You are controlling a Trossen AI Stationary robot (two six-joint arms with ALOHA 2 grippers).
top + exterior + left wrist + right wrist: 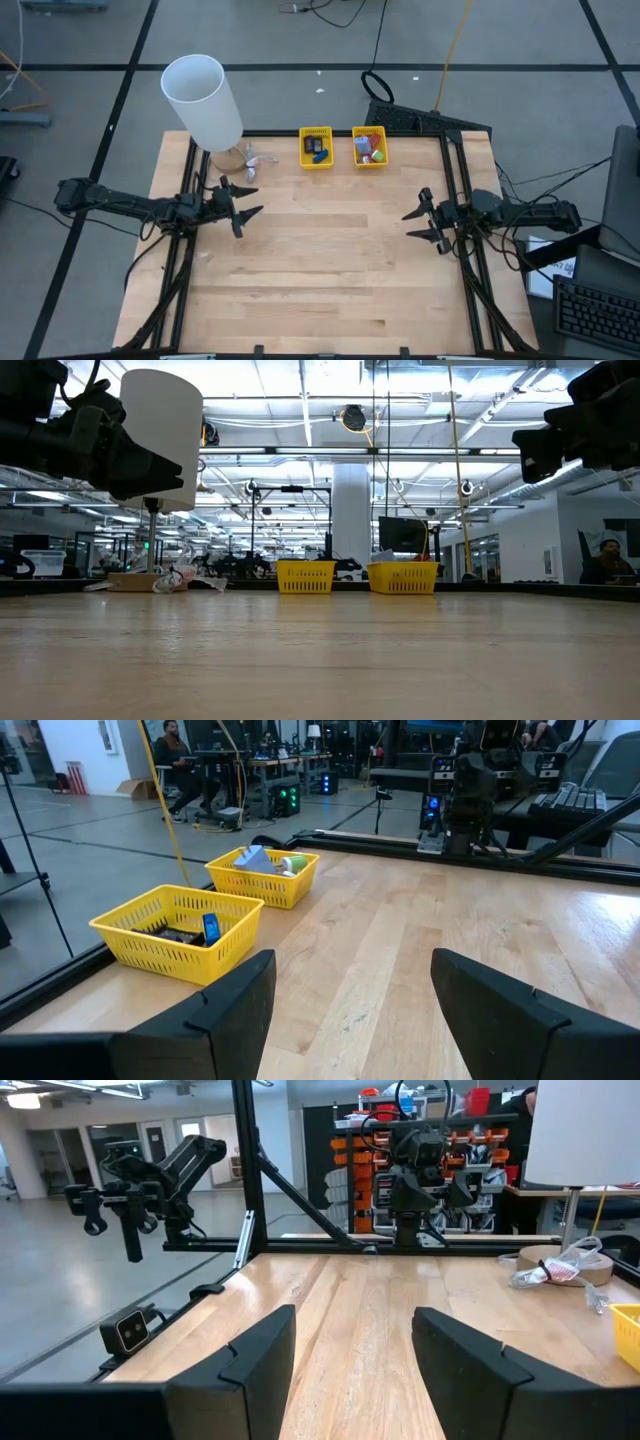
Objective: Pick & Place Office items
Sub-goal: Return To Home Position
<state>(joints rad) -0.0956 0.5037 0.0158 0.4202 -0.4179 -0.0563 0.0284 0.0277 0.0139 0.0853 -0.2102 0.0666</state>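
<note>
At the far edge of the table, the office items [318, 150] all lie inside the two yellow baskets [303, 148], blue and black in one, red and green in the other. The left gripper [255, 199] and right gripper [408, 225] hang above the wood, both with jaws wide apart and holding nothing. The baskets sit between them, farther back, a bit nearer the right arm. I think the job looks done.

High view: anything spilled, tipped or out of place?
Nothing stands out. Left yellow basket and right yellow basket sit upright at the far edge, office items inside; left gripper and right gripper hang open over the table.
</note>
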